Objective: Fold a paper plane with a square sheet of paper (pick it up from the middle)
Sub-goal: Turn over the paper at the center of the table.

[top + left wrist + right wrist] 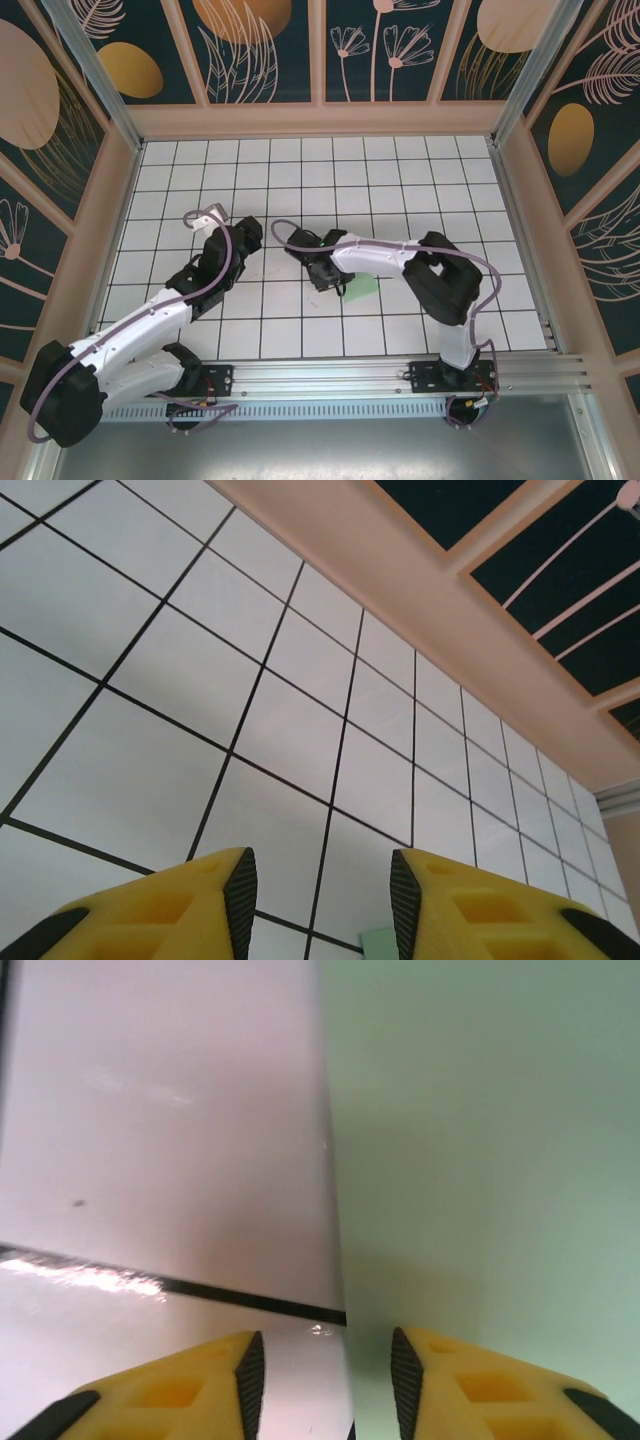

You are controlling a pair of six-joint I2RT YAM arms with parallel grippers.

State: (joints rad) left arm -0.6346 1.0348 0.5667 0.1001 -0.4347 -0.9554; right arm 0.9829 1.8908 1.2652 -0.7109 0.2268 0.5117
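Links of our right arm [390, 258] hide part of the square sheet of paper [364, 290] from above, yet up close our right gripper [325, 1375] hangs parted over its edge, our left gripper [322, 900] parted, empty, to its left.

1. The table [300, 170] is white, ruled by thin black lines into squares.
2. A pale mint-green paper [363, 290] lies flat on it, just right of the top view's centre, its straight edge crossing a black line.
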